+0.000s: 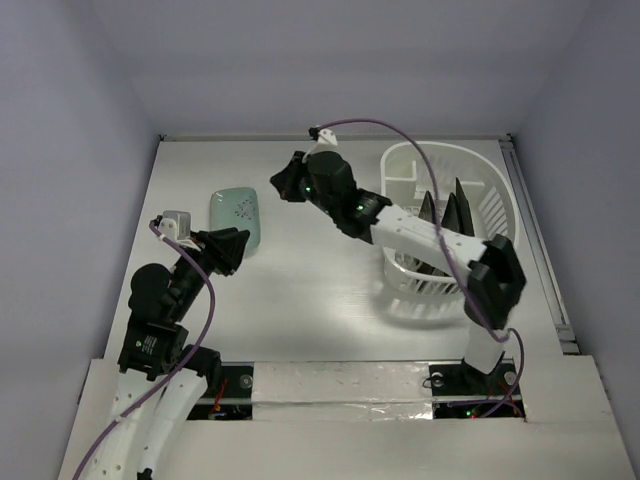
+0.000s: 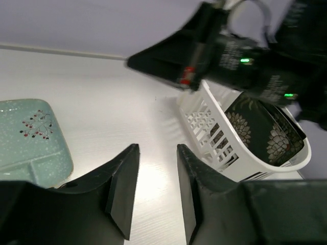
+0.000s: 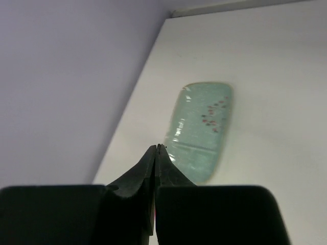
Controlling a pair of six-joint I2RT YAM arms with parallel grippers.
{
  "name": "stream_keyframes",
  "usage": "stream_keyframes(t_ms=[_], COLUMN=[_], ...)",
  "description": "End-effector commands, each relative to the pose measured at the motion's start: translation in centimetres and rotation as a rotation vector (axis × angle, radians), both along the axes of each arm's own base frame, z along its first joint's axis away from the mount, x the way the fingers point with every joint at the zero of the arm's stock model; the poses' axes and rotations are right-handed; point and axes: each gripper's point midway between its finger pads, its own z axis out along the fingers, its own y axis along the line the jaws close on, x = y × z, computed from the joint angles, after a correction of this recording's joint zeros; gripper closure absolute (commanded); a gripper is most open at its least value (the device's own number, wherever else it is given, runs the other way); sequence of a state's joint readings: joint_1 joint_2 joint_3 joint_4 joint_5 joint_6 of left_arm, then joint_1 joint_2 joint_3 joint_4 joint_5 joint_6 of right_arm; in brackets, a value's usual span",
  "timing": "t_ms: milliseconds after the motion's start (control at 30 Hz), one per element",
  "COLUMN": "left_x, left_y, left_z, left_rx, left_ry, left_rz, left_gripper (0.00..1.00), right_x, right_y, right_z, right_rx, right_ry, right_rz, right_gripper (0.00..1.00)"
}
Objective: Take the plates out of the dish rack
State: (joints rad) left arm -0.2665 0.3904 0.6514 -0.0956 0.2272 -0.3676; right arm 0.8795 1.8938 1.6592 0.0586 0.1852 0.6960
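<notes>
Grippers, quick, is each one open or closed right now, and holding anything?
Left gripper: open, holding nothing.
Right gripper: closed, holding nothing.

- We could read no text, number, brand or sign in any of the three views.
- On the right arm (image 2: 276,84), seen from the left wrist, we found faint pale marks on the black housing. They were too blurred to read as letters or numbers.
- The mint plate (image 2: 30,132) carried only a sprig of small red and dark dots, which was a pattern and not lettering.
</notes>
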Motion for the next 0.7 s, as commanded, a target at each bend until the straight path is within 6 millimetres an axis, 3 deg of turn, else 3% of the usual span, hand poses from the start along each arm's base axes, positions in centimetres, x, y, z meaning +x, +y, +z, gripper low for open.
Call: stream_keyframes(t_ms=[0, 67, 200, 233, 267, 333, 367, 500, 600, 667], left_x=[0.1, 0.1, 0.2, 0.2, 0.2, 0.3, 0.3, 0.1, -0.3, -0.7], left_y=[0.0, -0.1, -0.2, -0.3, -0.3, -0.3, -0.4, -0.3, -0.7, -1.2], left_z=[1.7, 1.6, 1.2, 1.3, 1.3, 1.2, 1.1, 0.7, 0.2, -0.2], left_rx=[-0.008, -0.007, -0.005, -0.003, -0.004, -0.003, -0.004, -0.005, -0.021, -0.027], left_ry=[-0.047, -0.044, -0.031, -0.032, -0.031, -0.027, -0.023, -0.009, 0.014, 0.031], left_rz=[0.000, -0.009, -0.015, -0.018, -0.019, -0.019, -0.020, -0.022, -0.047, -0.075], left_gripper=[0.71, 0.81, 0.96, 0.97, 0.97, 0.98, 0.98, 0.98, 0.94, 0.86], right_x=[-0.9, -1.9, -5.6, -5.9, -6.6, -8.2, -8.9, -10.2, -10.5, -10.5], right_y=[-8.1, -11.9, -21.8, -24.1, -25.3, -28.9, -30.2, -33.5, -34.2, -34.5], right_z=[4.6, 4.5, 2.5, 2.3, 2.0, 1.1, 0.5, -0.7, -2.5, -3.7], right_rx=[-0.193, -0.291, -0.502, -0.535, -0.553, -0.589, -0.621, -0.635, -0.674, -0.704], right_ry=[-0.176, -0.186, -0.129, -0.114, -0.102, -0.053, -0.029, 0.036, 0.091, 0.121], right_rz=[-0.186, -0.255, -0.409, -0.474, -0.495, -0.545, -0.553, -0.578, -0.570, -0.574], right_gripper=[1.00, 1.00, 0.99, 0.86, 0.64, 0.49, 0.40, 0.35, 0.35, 0.34])
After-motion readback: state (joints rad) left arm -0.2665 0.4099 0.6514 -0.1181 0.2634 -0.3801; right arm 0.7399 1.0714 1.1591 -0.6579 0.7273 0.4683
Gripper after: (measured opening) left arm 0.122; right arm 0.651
